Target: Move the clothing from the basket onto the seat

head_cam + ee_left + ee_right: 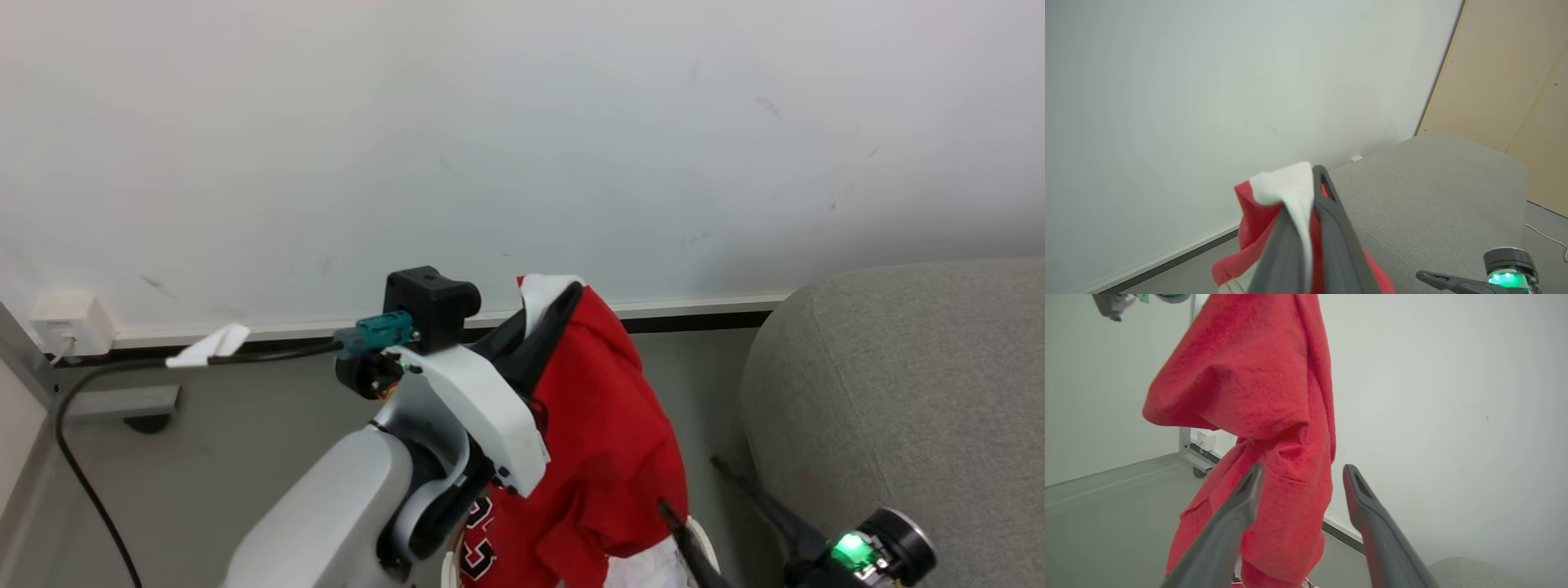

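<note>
The left end effector (1306, 192) is clamping a red jersey (604, 433) by its white trim, holding it aloft just left of the grey sofa (914, 367). The right end effector (1302, 469) is hanging open between jersey and sofa. The next move likely calls for passing the jersey from the left gripper to the right.

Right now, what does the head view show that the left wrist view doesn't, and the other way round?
The head view adds a wall socket box, a black cable and numerals on the clothing. The left wrist view adds a beige panel and a thin white cable on the floor. Shared: the red clothing in the shut left gripper, the grey seat, the open right gripper.
</note>
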Robot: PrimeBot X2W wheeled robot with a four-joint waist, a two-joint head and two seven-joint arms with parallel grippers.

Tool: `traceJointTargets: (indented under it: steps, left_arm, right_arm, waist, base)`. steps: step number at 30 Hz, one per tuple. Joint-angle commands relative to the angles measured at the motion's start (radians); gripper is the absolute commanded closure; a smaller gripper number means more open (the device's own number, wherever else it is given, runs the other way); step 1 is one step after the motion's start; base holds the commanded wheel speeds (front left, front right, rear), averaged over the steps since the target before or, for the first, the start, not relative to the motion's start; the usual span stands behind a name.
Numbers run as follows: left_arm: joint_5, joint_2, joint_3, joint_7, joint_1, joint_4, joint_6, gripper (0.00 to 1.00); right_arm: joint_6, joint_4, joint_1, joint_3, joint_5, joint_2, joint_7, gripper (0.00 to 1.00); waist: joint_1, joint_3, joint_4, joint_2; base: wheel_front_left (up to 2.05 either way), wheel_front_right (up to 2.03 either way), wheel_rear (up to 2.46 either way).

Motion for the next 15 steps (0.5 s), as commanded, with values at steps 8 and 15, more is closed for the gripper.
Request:
traceJointTargets:
  steps: [8,15]
  left_arm:
    - [-0.005,-0.038,-0.039,0.001,-0.006,0.004,-0.01,1.0]
    - [-0.01,-0.062,-0.066,0.005,-0.017,0.008,-0.017,1.0]
  right_arm:
    - [-0.002,0.099,-0.111,0.066,-0.102,0.035,0.0,0.0]
    - [-0.002,0.303,-0.271,0.109,-0.161,0.097,0.0,0.0]
  waist:
    - [0.0001,-0.003,-0.01,-0.0001]
    - [0.0001,-0.004,-0.011,-0.0001]
  base:
    - [0.0,0.0,0.0]
    - [0.0,0.0,0.0]
